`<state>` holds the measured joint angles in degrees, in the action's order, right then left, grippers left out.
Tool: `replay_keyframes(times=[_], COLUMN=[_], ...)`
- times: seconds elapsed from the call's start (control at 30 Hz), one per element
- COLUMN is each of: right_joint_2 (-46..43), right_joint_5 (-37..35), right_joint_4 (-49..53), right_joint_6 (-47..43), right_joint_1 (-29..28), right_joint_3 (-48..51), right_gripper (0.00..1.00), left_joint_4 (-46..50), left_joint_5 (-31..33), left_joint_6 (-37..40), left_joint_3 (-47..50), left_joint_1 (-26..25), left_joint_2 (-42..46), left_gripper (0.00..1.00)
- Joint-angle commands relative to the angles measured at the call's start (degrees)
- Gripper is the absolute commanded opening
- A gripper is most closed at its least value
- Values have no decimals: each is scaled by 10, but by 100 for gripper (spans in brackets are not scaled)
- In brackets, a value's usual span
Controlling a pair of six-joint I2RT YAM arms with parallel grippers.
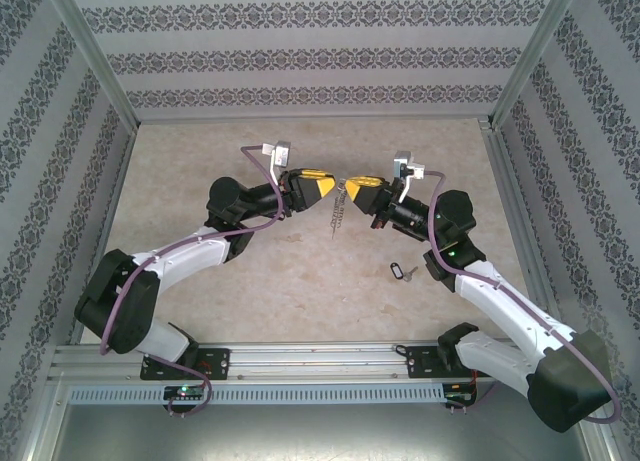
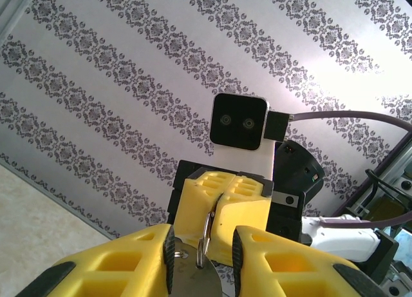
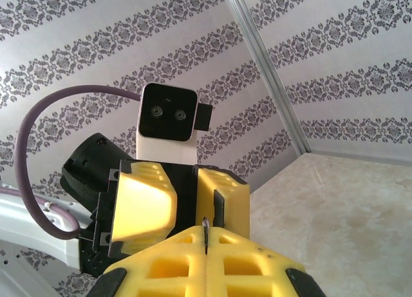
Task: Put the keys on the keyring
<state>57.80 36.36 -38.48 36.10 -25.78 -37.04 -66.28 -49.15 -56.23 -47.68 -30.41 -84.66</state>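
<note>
Your grippers meet tip to tip above the worktop's centre. The right gripper (image 3: 206, 236) is clamped on the keyring (image 2: 206, 236). The left gripper (image 2: 202, 245) is part open and does not pinch it. The key (image 1: 400, 271) lies toward the near right corner. Releasing the right grip risks dropping the ring.

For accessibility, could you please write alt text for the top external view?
The left gripper and right gripper meet tip to tip above the table, a beaded chain dangling between them. A small key lies by the right arm.
</note>
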Motion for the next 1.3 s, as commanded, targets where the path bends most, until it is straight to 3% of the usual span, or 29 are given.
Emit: replay_keyframes(times=[0.0, 0.33, 0.6, 1.0, 1.27], right_joint_2=[2, 6, 3, -2, -8], right_joint_5=[-7, -6, -3, 5, -5], right_joint_4=[-37, -37, -34, -25, -11], right_joint_6=[3, 3, 3, 0, -5], right_joint_1=[-5, -5, -5, -6, 0], right_joint_3=[-22, -23, -21, -17, -14], right_gripper=[0, 0, 0, 0, 0], left_joint_4=[-38, -19, -17, -5, 15], left_joint_5=[-11, -16, -13, -10, -1], left_joint_6=[-7, 6, 13, 26, 57], left_joint_3=[-11, -17, -22, -34, -23], left_joint_1=[-9, -25, -30, -38, -38], left_joint_2=[2, -4, -4, -16, 1], left_gripper=[32, 31, 20, 20, 0])
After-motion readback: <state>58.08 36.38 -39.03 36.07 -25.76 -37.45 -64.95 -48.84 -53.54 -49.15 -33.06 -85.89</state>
